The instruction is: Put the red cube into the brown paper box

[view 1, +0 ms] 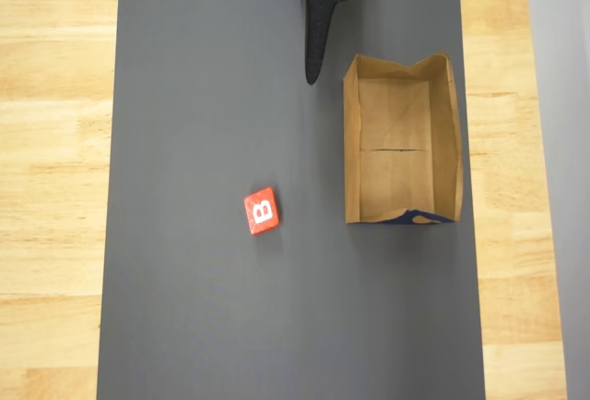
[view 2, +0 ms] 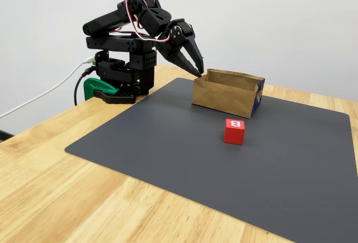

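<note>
— What's laid out here?

— A dark grey mat [view 2: 224,164] on a wooden table [view 2: 67,198]. At the back, a black arm folded low, its gripper [view 2: 197,70] empty, fingertips nearly pressed together, hanging beside the brown paper box [view 1: 401,142].

— And the red cube [view 1: 262,211]?

— Alone mid-mat, well apart from the box, "B" face up. Likely rigid and light — pinch two opposite plain sides.

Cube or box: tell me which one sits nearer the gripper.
The brown paper box. In the fixed view the gripper hangs just beside its near corner, while the red cube lies apart on the grey mat, farther from the arm.
</note>
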